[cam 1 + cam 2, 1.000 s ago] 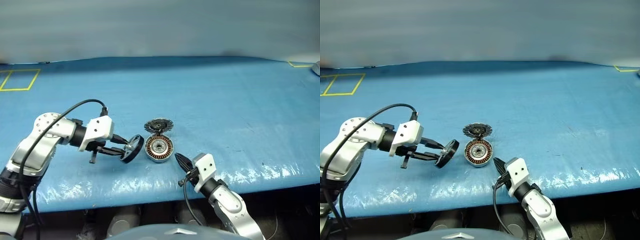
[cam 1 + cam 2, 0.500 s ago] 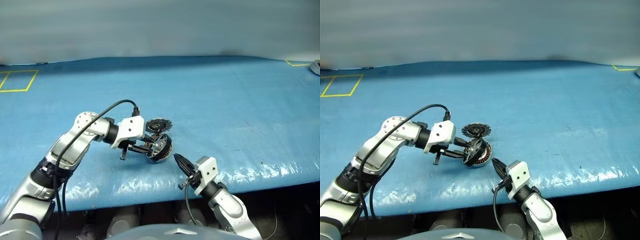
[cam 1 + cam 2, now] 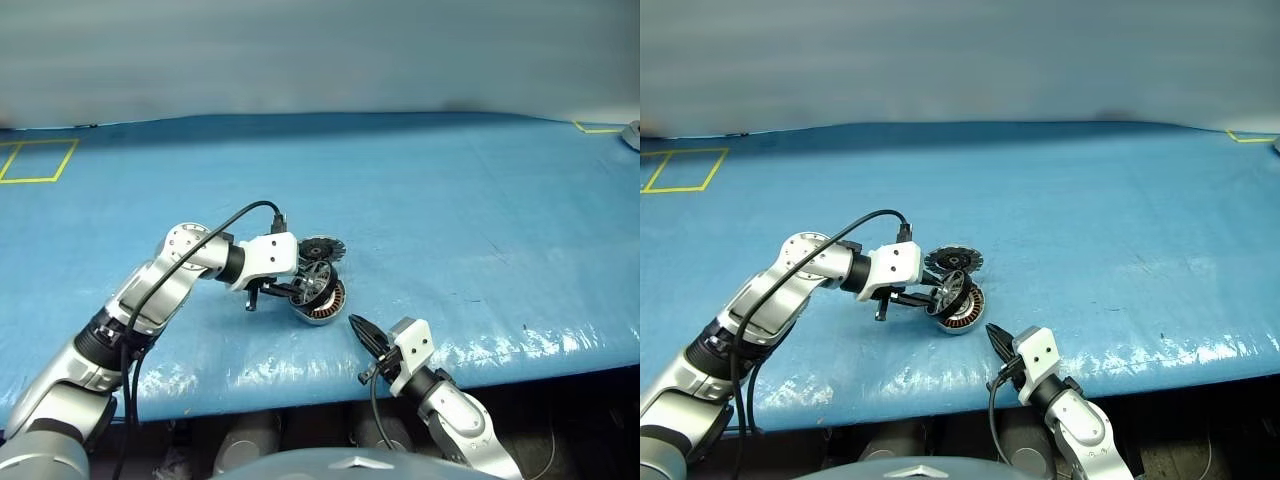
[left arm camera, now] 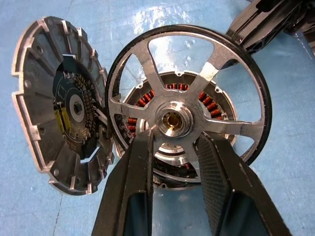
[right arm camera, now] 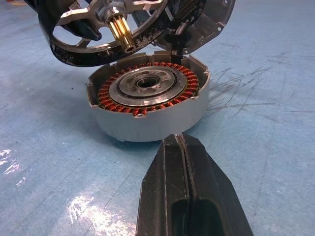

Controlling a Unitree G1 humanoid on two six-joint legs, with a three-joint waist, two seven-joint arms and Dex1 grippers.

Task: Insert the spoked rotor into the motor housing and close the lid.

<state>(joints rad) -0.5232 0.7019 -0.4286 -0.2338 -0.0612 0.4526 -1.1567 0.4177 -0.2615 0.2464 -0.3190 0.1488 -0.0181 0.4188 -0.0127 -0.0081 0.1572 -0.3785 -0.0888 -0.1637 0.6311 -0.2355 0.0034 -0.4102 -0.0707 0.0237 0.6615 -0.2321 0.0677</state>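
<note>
My left gripper (image 3: 299, 286) is shut on the spoked rotor (image 3: 316, 279), its fingers (image 4: 136, 167) pinching a spoke beside the hub (image 4: 173, 123). The rotor hangs tilted just above the motor housing (image 5: 147, 105), its brass shaft angled down toward the housing's centre. Copper windings (image 4: 210, 101) show through the spokes. The lid (image 3: 322, 249) stands tilted open at the housing's back edge, its segmented rim and dark centre (image 4: 54, 108) showing. My right gripper (image 3: 358, 329) is shut and empty, low over the table, a short way in front of the housing.
The table is covered in blue sheeting with a glossy front edge (image 3: 300, 375). A yellow tape square (image 3: 38, 158) marks the far left, a yellow tape corner (image 3: 590, 127) the far right. Fine scratches (image 5: 236, 83) run beside the housing.
My left arm carried the rotor to the right, from beside the housing to over it, and tipped it down. The right gripper stayed put.
</note>
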